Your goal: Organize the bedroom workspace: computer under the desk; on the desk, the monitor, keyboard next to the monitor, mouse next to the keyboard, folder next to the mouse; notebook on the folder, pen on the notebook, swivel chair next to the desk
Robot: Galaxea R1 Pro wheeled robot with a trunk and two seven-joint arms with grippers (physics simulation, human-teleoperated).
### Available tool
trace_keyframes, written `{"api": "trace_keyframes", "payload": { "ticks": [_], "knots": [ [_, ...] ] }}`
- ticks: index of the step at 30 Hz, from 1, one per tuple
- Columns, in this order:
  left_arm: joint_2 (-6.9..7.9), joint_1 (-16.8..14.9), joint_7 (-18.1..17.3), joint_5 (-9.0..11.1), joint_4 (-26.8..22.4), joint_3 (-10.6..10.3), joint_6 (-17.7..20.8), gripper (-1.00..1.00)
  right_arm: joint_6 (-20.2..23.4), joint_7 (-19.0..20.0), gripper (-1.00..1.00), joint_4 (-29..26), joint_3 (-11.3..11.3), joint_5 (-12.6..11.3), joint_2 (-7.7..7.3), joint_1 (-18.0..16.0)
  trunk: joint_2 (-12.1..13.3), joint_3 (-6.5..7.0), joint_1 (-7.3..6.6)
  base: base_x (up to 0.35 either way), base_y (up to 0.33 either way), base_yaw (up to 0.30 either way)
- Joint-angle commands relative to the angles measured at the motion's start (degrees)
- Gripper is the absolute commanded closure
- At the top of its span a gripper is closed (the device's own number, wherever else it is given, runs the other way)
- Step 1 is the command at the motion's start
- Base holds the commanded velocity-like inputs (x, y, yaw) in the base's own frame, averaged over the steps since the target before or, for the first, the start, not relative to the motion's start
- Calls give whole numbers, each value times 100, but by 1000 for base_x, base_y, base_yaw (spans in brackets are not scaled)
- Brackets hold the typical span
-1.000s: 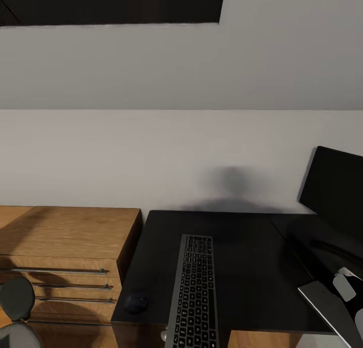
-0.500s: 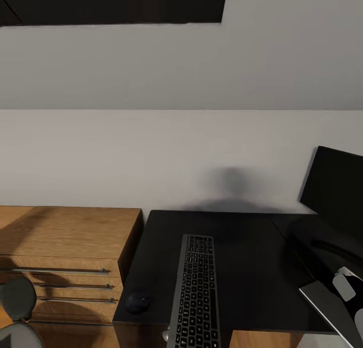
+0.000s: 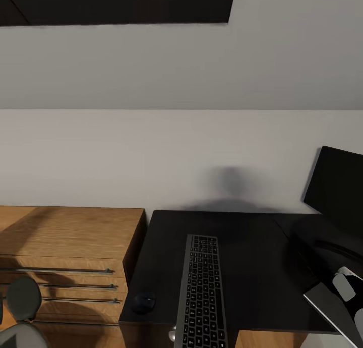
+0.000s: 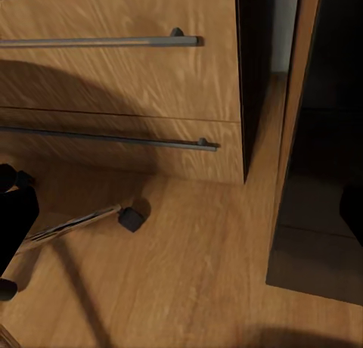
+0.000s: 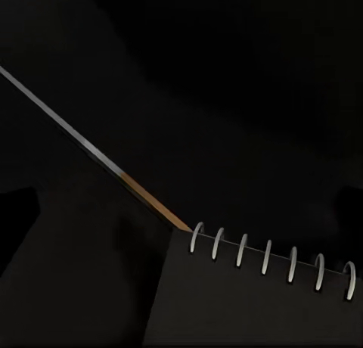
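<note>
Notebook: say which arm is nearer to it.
Right. Its wrist camera looks closely at the notebook; the left arm's camera faces the dresser drawers, low by the floor.

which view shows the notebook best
The right wrist view: the notebook lies close below that camera, its dark cover and silver spiral rings plain against a dark surface. The head view takes in the desk with the keyboard and mouse; the left wrist view looks at wooden drawers and floor.
</note>
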Motion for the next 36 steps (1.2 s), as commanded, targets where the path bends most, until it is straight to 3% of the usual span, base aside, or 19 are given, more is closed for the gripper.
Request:
{"api": "trace_keyframes", "payload": {
  "ticks": [1, 8, 16, 21, 24, 27, 28, 31, 36],
  "knots": [
    [-1, -4, 39, 22, 1, -50, -6, -100, 42, -41, -100, 156, -17, -118, 3, 1, -3, -7, 0, 0, 5, 0],
    [-9, -4, 39, 22, 1, -56, -4, -100, -46, -30, -100, 122, -17, -106, 3, 1, -3, -7, 0, 0, 1, 0],
    [-10, -4, 37, 22, 1, -60, 2, -100, -604, 35, -100, -40, -5, -89, -5, 3, -3, -7, 0, 0, 0, 0],
    [-10, -4, 32, 22, 1, -66, 4, -100, -715, 105, -100, -612, -2, -91, 7, 30, -3, -7, 0, 0, 0, 0],
    [-10, -4, 31, 22, 2, -67, 5, -100, -523, 115, -100, -1262, -1, -88, 115, 146, -3, -7, 0, 0, 0, 0],
    [-12, -4, 30, 22, 1, -67, 5, -100, -124, 112, -100, -2087, -1, -80, 321, 460, -3, -7, 0, 0, 0, 0],
    [-14, -4, 30, 22, 3, -67, 5, -100, 80, 107, -100, -2546, -1, -81, 450, 659, -3, -7, 0, 0, 0, 0],
    [-17, -4, 30, 22, 3, -72, 5, -100, 333, 95, -100, -3213, -1, -79, 695, 967, -3, -7, 0, 0, 0, 0],
    [-13, -4, 30, 22, 9, -69, 5, -100, 746, 82, -100, -4645, 1, -20, 1502, 1669, -3, -7, 0, 0, 0, 0]
  ]
}}
